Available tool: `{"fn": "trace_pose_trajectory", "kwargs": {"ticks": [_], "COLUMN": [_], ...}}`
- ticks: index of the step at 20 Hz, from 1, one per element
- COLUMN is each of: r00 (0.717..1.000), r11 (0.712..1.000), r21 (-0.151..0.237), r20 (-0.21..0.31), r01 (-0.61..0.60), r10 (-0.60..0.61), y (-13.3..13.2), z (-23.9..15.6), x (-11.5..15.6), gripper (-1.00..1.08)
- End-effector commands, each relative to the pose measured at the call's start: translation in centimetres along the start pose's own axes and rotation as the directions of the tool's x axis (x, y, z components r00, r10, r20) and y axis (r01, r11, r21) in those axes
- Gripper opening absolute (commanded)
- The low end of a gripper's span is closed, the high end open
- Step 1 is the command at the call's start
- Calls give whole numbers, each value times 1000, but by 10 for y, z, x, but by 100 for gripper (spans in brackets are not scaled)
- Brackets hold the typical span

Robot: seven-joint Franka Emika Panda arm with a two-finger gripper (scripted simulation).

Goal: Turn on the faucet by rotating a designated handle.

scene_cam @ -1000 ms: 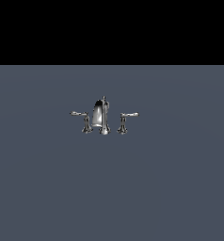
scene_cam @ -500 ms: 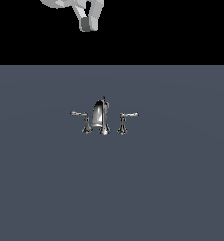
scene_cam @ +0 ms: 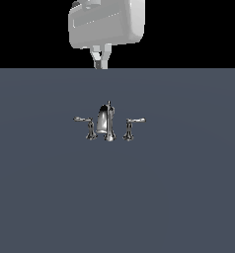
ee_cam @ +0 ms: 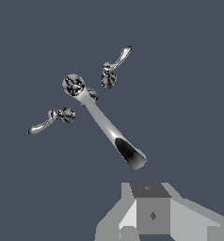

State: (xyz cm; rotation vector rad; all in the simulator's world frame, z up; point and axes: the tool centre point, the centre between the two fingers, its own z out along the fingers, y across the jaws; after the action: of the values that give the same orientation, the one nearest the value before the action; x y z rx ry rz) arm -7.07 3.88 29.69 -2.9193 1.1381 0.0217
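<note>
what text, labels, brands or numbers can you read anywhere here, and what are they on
None: no readable text in either view.
The faucet, its spout and both lever handles, is bare chrome with no brand or hot/cold marks.
The gripper and its white housing carry no lettering; a small diamond shape shows on the grey block in the wrist view, but it is not a character.
The grey surface is unmarked.

Chrome faucet (scene_cam: 108, 123), white pincer (scene_cam: 100, 63), slate-grey floor (scene_cam: 188, 197).

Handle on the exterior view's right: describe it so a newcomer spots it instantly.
On the grey surface stands one chrome faucet, directly below the end effector. Its tall spout is flanked by two levers. The handle is the short post on the exterior view's right, thin arm pointing outward, mirroring its twin.
</note>
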Motion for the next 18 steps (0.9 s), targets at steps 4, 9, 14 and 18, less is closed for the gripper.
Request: {"fn": "trace_pose_trajectory", "kwargs": {"ticks": [4,9,14,18], "r00": [991,968,930,886], "r11": [991,968,930,886], "r21": [2,3,3,4], "r20": [-2,-4,-8,-10], "r01": [-131,-249,-369,-464], "r10": [131,249,369,465], "y": [-17,-29,-36,-39], "z": [32,61,92,117], "x": [31,62,96,125], "gripper": [-100,-100,-100,-100]}}
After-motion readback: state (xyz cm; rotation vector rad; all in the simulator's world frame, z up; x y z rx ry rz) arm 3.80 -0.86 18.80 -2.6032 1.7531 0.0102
